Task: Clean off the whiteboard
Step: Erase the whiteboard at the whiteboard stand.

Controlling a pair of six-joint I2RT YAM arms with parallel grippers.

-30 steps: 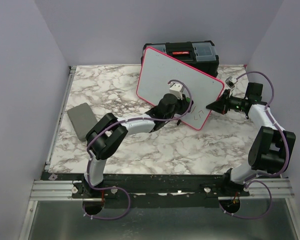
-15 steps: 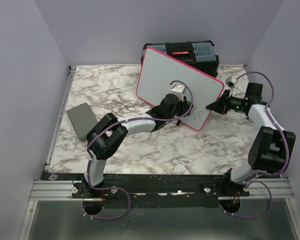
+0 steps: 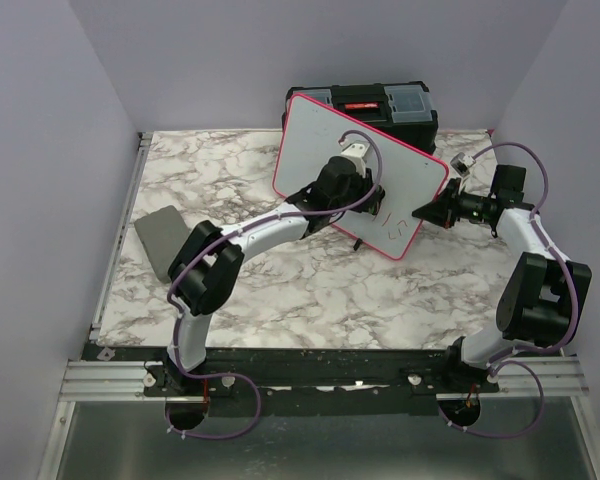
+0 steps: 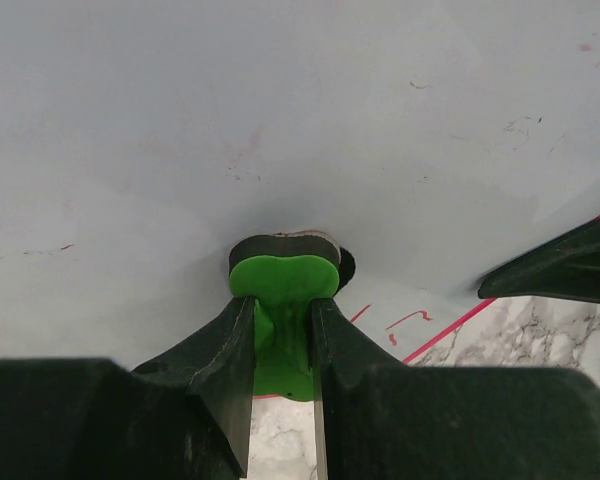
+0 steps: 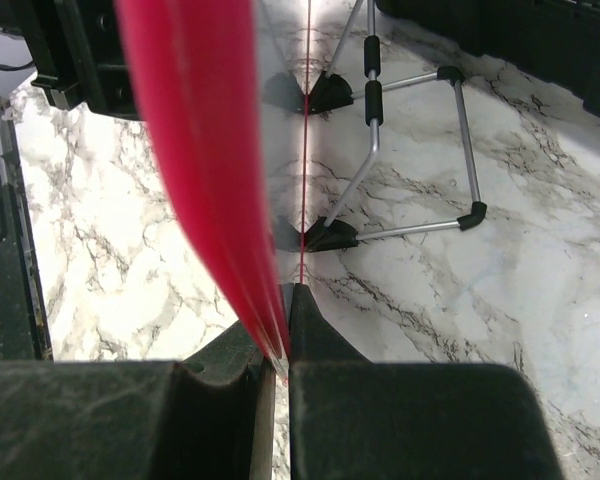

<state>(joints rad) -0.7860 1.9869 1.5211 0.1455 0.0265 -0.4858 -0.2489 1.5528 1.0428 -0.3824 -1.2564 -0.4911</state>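
Observation:
The whiteboard (image 3: 310,150), white with a pink-red rim, stands tilted on the marble table, leaning back toward the toolbox. Faint red strokes (image 3: 400,228) remain near its lower right corner. My left gripper (image 3: 368,203) is shut on a green eraser (image 4: 283,282), whose dark pad presses flat on the board face (image 4: 280,120); red marks (image 4: 405,320) lie just right of it. At the board's right edge my right gripper (image 3: 427,213) is shut on the red rim (image 5: 195,150), seen edge-on between its closed jaws (image 5: 283,330).
A black toolbox (image 3: 380,100) stands behind the board at the back of the table. A flat grey pad (image 3: 162,240) lies at the left. Behind the board, its wire stand (image 5: 370,150) with black feet rests on the marble.
My left gripper has slid the eraser a little way up the board. The right gripper has kept its hold on the rim.

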